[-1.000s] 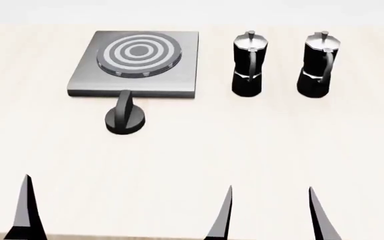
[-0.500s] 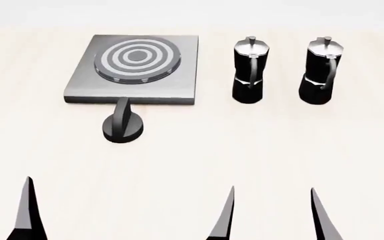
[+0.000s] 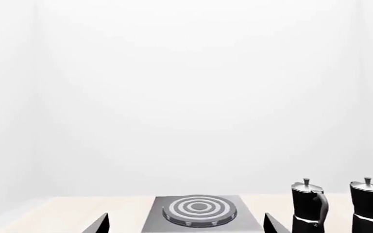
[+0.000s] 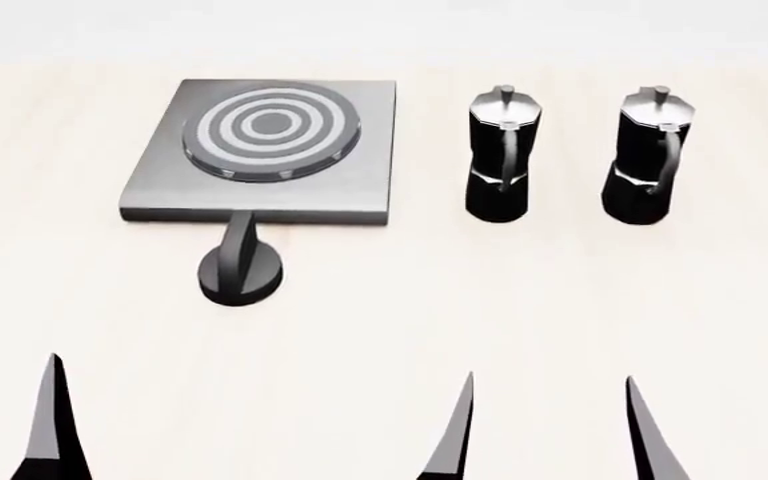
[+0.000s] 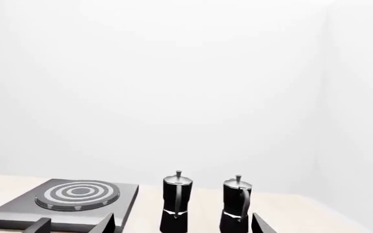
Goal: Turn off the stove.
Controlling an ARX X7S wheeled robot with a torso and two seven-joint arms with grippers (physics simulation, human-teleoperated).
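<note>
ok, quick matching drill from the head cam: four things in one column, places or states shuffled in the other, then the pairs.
Things:
1. stove
2. knob
3. near moka pot
4. right gripper

Places or states:
A. bottom edge of the view, fingers apart, nothing between them
B. standing just beside the plate's right edge
C. on the table in front of the plate's near edge
D. flat grey plate with a ringed burner, far left of the table

Pairs: 1-D, 2-C, 3-B, 4-A
</note>
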